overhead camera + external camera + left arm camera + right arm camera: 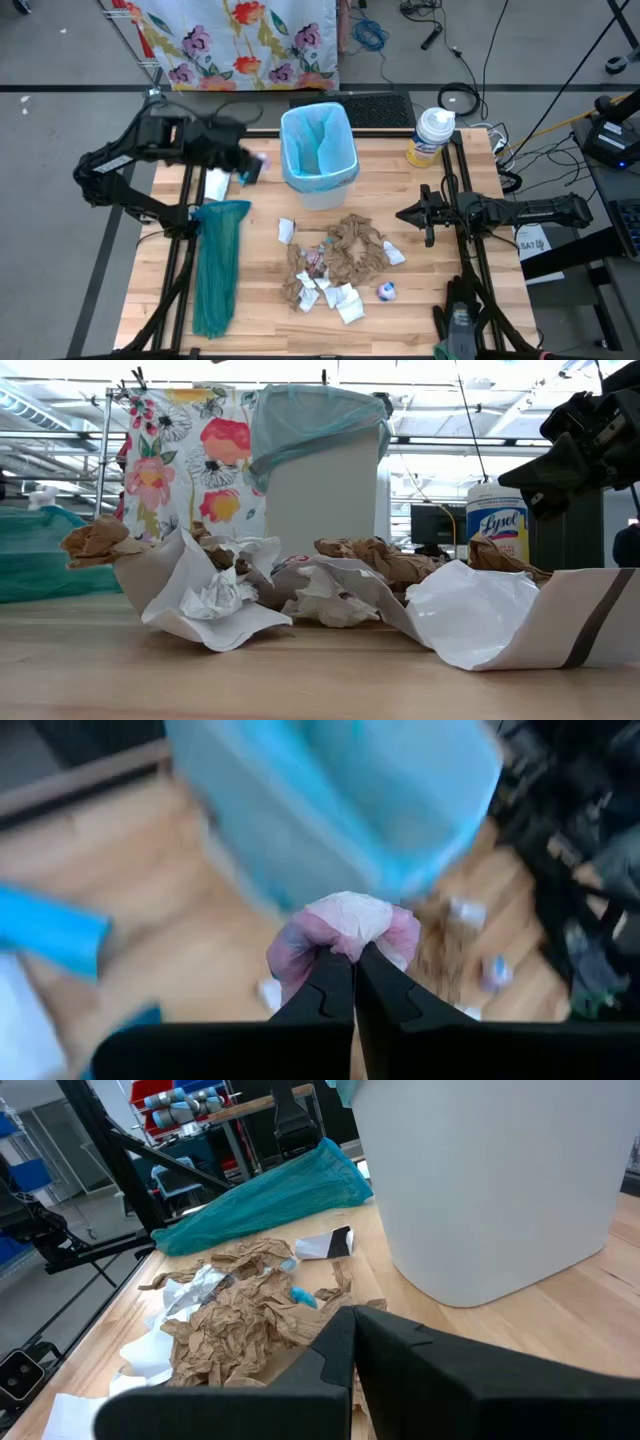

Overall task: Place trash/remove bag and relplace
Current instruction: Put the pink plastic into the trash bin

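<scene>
From above, the left hand (250,168) is raised just beside the white bin (320,160), on its left side, and it carries a small pink and white piece; the bin stands at the back middle of the tabletop (420,310) and is lined with the pale blue bag (318,135). The trash (340,262) lies loose in front of the bin, brown crumpled paper with white scraps and a small blue bit near it, and a darker teal bag (218,265) lies along the left part of the tabletop. The right hand (428,215) waits to the right of the heap, its fingers pressed together and holding nothing. In the low view the heap fills the foreground, the lined bin rises behind it, and a Lysol canister (497,525) stands to the right. In the left wrist view the two fingers (330,995) are pinching a crumpled pink and white wad (345,930), with the blue lined bin just ahead of it. In the right wrist view the closed right hand points across the brown paper toward the teal bag, with the white wall of the bin beside it. I judge the step in hand is placing trash, with most of the heap not yet in. The next move calls for bringing the wad over the open mouth and only then releasing it, without pushing the thin liner off the rim.
</scene>
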You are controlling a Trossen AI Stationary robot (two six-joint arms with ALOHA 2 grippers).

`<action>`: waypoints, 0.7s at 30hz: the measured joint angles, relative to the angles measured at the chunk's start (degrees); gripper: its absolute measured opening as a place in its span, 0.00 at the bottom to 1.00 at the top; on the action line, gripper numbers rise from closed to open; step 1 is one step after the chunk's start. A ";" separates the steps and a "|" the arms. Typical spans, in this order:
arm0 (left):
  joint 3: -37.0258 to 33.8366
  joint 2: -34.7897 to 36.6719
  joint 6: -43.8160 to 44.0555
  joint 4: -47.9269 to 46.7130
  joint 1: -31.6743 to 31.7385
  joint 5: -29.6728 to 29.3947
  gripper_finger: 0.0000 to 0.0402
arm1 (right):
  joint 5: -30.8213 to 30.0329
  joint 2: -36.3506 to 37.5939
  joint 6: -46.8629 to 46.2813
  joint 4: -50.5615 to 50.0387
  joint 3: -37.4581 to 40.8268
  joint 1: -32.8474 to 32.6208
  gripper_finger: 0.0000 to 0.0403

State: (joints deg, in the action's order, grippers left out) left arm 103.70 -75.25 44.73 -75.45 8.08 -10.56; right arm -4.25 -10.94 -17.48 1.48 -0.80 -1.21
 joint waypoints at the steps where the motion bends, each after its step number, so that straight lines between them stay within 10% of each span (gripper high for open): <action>1: 0.78 -0.84 -2.36 1.75 1.64 1.19 0.00 | 0.00 0.00 0.00 0.00 0.00 0.00 0.00; 21: 7.82 -21.41 -32.51 22.93 18.31 27.89 0.19 | 0.00 0.00 0.00 0.00 0.00 -0.02 0.00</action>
State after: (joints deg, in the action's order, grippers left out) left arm 111.53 -96.66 12.22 -52.53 26.39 17.32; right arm -4.25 -10.94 -17.48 1.48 -0.80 -1.23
